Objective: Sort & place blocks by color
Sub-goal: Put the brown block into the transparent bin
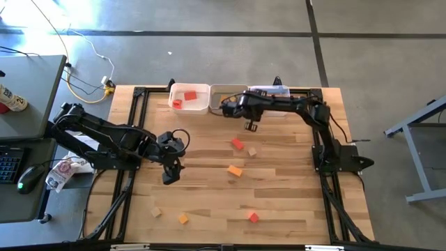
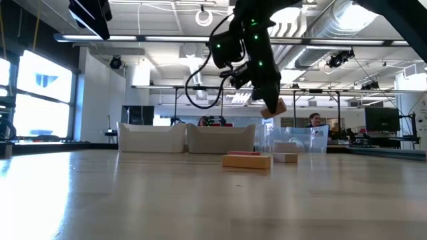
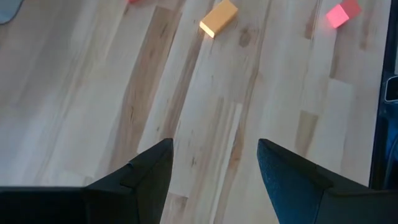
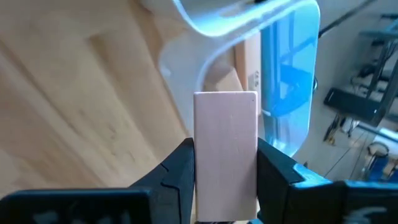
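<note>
**A:** Where's your right gripper (image 1: 251, 126)?

**B:** Up near the table's 12 o'clock edge, just in front of the bins. Your fingers are clamped on a pale wood block (image 4: 225, 152), held clear above the table (image 1: 293, 209). In the low view it hangs above the surface with the pale block (image 2: 275, 109) at the tip.

**A:** Bins?

**B:** Three in a row at 12 o'clock. The white bin (image 1: 189, 97) has two red blocks (image 1: 189, 95) inside. Next is the middle bin (image 1: 224, 95), then a clear bin (image 4: 280, 68), which sits right ahead of your held block in the right wrist view.

**A:** And the left gripper (image 1: 169, 178)?

**B:** About 9 o'clock from table centre, high over bare wood. Your jaws stand apart, nothing between them.

**A:** Loose blocks?

**B:** Centre: a red one (image 1: 237, 143), a pale cube (image 1: 252, 150) just beside it, an orange bar (image 1: 235, 170) toward 6 o'clock from them. Near the 6 o'clock edge: a pale piece (image 1: 155, 212), an orange piece (image 1: 182, 219), a red piece (image 1: 253, 217). Your left wrist view picks up the orange bar (image 3: 219, 18) and a red block (image 3: 342, 13).
</note>
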Action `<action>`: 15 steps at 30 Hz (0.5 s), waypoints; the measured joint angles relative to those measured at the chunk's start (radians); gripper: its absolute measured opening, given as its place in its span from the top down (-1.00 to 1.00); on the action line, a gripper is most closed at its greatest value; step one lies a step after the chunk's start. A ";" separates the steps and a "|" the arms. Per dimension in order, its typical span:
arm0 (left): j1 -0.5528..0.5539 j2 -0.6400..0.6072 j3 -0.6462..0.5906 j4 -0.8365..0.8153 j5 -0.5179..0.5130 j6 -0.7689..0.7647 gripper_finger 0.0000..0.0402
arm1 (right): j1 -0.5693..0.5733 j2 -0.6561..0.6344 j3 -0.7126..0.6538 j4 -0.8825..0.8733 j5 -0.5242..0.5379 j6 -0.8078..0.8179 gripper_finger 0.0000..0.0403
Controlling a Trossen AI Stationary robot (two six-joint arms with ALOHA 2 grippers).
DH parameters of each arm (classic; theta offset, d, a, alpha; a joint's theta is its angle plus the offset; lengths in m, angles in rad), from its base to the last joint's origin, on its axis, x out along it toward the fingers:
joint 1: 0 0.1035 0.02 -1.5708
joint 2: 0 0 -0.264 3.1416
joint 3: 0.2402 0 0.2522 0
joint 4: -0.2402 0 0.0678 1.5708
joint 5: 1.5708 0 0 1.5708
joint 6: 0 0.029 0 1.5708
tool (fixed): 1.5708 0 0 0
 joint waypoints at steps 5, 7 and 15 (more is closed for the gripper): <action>0.001 0.000 0.000 -0.002 0.003 -0.001 -0.09 | -0.055 -0.039 0.000 -0.011 0.003 0.000 0.48; 0.001 0.000 0.000 -0.003 0.003 -0.001 -0.09 | -0.075 -0.067 0.000 -0.011 0.005 -0.004 0.48; 0.001 0.000 0.000 -0.003 0.019 -0.021 -0.09 | -0.169 -0.174 0.000 0.048 -0.007 -0.010 0.48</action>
